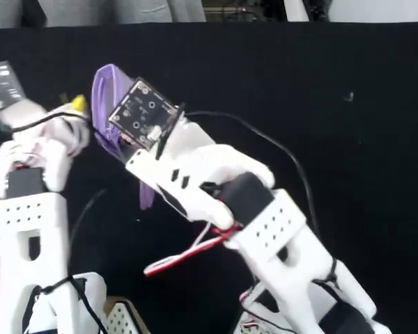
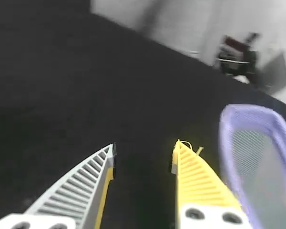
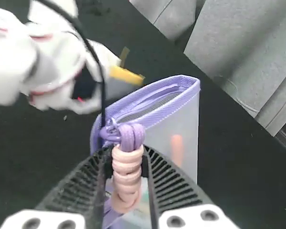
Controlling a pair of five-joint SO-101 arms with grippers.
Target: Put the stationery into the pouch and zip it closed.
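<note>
At a black-covered table (image 1: 348, 139), the right arm's gripper (image 3: 126, 155), with black ribbed fingers, is clamped on a coiled pink-and-purple cord (image 3: 126, 167). The cord is tied to one end of the purple-trimmed, see-through mesh pouch (image 3: 181, 119). The pouch stands upright in front of that gripper, its purple zip edge on top. Whether the zip is drawn shut cannot be told from here. A small orange object (image 3: 176, 145) shows through the pouch's clear wall.

From above, the pouch sits toward the table's left side, between the two white arms and partly behind the right arm's wrist camera board (image 1: 143, 115). Whether its base touches the cloth cannot be made out.

The left arm's gripper (image 2: 145, 148), with one white ribbed finger and one yellow, is spread apart with nothing between its fingers. It hangs over bare cloth just beside the pouch, the yellow finger nearer the purple rim but apart from it.
</note>
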